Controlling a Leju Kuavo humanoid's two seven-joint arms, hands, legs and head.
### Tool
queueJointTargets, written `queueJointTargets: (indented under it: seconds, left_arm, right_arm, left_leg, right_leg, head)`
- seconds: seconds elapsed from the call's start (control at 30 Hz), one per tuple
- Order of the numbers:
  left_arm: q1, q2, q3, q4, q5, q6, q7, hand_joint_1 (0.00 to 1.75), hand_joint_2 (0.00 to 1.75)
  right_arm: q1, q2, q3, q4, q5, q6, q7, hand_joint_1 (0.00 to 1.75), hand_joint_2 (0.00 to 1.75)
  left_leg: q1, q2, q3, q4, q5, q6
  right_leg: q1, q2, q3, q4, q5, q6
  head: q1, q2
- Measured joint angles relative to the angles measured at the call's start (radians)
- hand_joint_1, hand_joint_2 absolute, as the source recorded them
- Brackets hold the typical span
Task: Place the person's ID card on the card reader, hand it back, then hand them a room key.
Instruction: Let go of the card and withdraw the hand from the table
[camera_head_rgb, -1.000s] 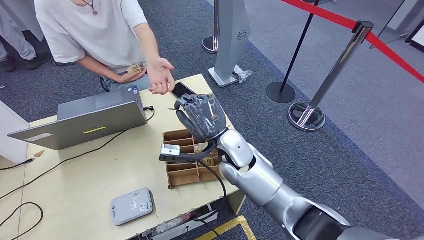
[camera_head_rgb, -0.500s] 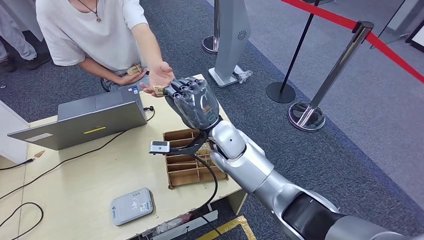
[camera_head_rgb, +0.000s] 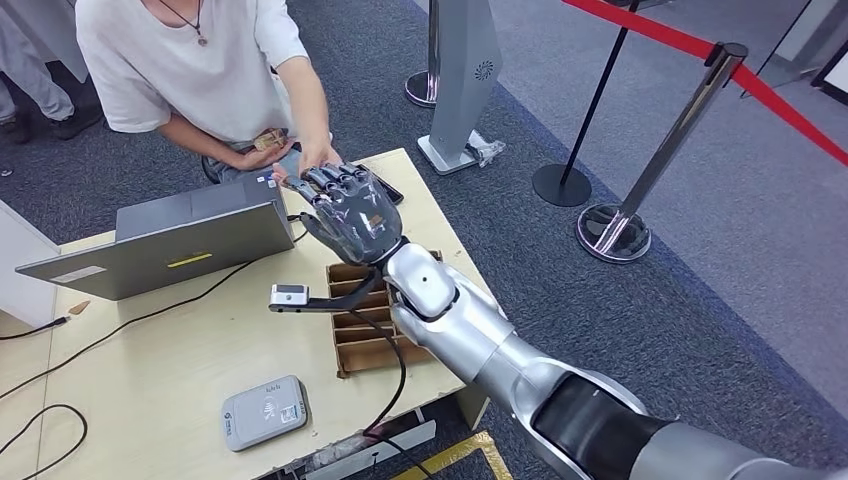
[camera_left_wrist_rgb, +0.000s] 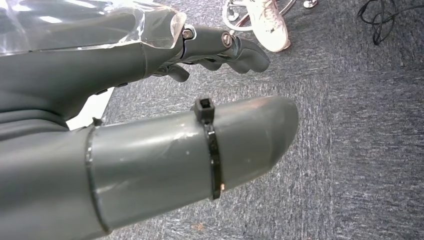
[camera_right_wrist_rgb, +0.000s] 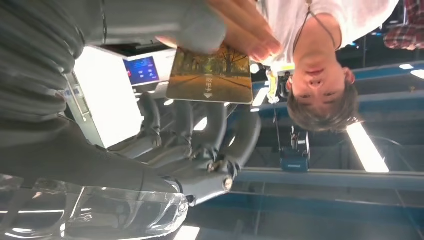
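The card (camera_right_wrist_rgb: 210, 75), a thin flat rectangle printed with an autumn avenue of trees, sat at the tips of the right robot hand (camera_head_rgb: 350, 210), between its thick grey thumb and its open darker fingers (camera_right_wrist_rgb: 200, 125), while the person's hand (camera_right_wrist_rgb: 240, 27) closed on its far edge from the other side. Only the person held it, so this looked like a handover step; whether the card was the ID or the room key the print did not settle, nor which way it was passing. If it was going to the person, the next move would call for the robot hand to draw back toward the tabletop (camera_head_rgb: 150, 370). Seen from the head, the robot hand reached with its back up over the far edge of the pale wooden tabletop, meeting the person's fingers just beyond its own fingertips. Below its wrist stood a brown cardboard tray (camera_head_rgb: 365, 340) split into slots, and well back toward the robot lay the card reader (camera_head_rgb: 263, 411), a smooth grey rounded slab. Beside the robot hand sat a matte grey laptop (camera_head_rgb: 170, 245). The left robot hand (camera_left_wrist_rgb: 150, 125) hung over dark carpet, fingers loosely curled on nothing.
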Motion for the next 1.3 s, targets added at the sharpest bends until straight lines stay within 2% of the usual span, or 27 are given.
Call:
queueJointTargets:
  seconds: [0.3,0.4,0.47,0.53,0.7,0.9,1.0,1.17,1.3]
  left_arm:
    - [0.001,0.000,0.008,0.000,0.014,0.009,0.000,0.00,0.00]
    - [0.001,-0.001,0.010,0.000,0.017,0.016,0.005,0.00,0.00]
    - [0.001,-0.002,0.011,0.000,0.019,0.020,0.007,0.00,0.00]
    - [0.001,-0.003,0.012,0.000,0.021,0.022,0.008,0.00,0.00]
    - [0.002,-0.005,0.012,0.000,0.025,0.023,0.009,0.00,0.00]
    - [0.002,-0.005,0.013,0.000,0.025,0.023,0.007,0.00,0.00]
    - [0.002,-0.005,0.013,0.000,0.023,0.022,0.004,0.00,0.00]
    - [0.003,-0.005,0.013,0.000,0.023,0.023,0.001,0.00,0.00]
    - [0.004,-0.008,0.013,0.000,0.019,0.024,-0.013,0.00,0.00]
  right_arm:
    - [-0.001,0.016,0.011,0.002,-0.092,0.004,-0.032,0.00,0.00]
    - [0.013,0.017,0.014,-0.032,-0.174,0.008,-0.065,0.00,0.00]
    - [0.031,0.017,0.015,-0.068,-0.292,0.037,-0.110,0.00,0.00]
    - [0.056,0.018,0.015,-0.114,-0.465,0.099,-0.173,0.00,0.00]
    - [0.142,0.020,0.010,-0.257,-0.985,0.358,-0.323,0.00,0.00]
    - [0.239,0.027,0.002,-0.394,-1.328,0.555,-0.371,0.00,0.00]
    - [0.266,0.030,0.002,-0.431,-1.398,0.589,-0.375,0.00,0.00]
    - [0.294,0.033,0.002,-0.460,-1.418,0.593,-0.380,0.00,0.00]
    - [0.419,0.057,0.002,-0.562,-1.461,0.583,-0.395,0.00,0.00]
  left_leg:
    - [0.000,0.000,0.000,0.000,0.000,0.000]
    - [0.000,0.000,0.000,0.000,0.000,0.000]
    - [0.000,0.000,0.000,0.000,0.000,0.000]
    - [0.000,0.000,0.000,0.000,0.000,0.000]
    - [0.000,0.000,0.000,0.000,0.000,0.000]
    - [0.000,0.000,0.000,0.000,0.000,0.000]
    - [0.000,0.000,0.000,0.000,0.000,0.000]
    - [0.000,0.000,0.000,0.000,0.000,0.000]
    - [0.000,0.000,0.000,0.000,-0.001,0.000]
  right_leg:
    - [0.000,0.000,0.000,0.000,0.000,0.000]
    - [0.000,0.000,0.000,0.000,0.000,0.000]
    - [0.000,0.000,0.000,0.000,0.000,0.000]
    - [0.000,0.000,0.000,0.000,0.000,0.000]
    - [0.000,0.000,0.000,0.000,0.000,0.000]
    - [0.000,0.000,0.000,0.000,0.000,0.000]
    - [0.000,0.000,0.000,0.000,-0.001,0.000]
    - [0.000,-0.001,0.000,0.000,-0.001,0.000]
    - [0.000,-0.001,0.000,0.000,-0.001,0.000]
  head:
    - [0.000,0.000]
    - [0.000,0.000]
    - [0.000,0.000]
    - [0.000,0.000]
    - [0.000,0.000]
    - [0.000,0.000]
    - [0.000,0.000]
    - [0.000,0.000]
    - [0.000,0.000]
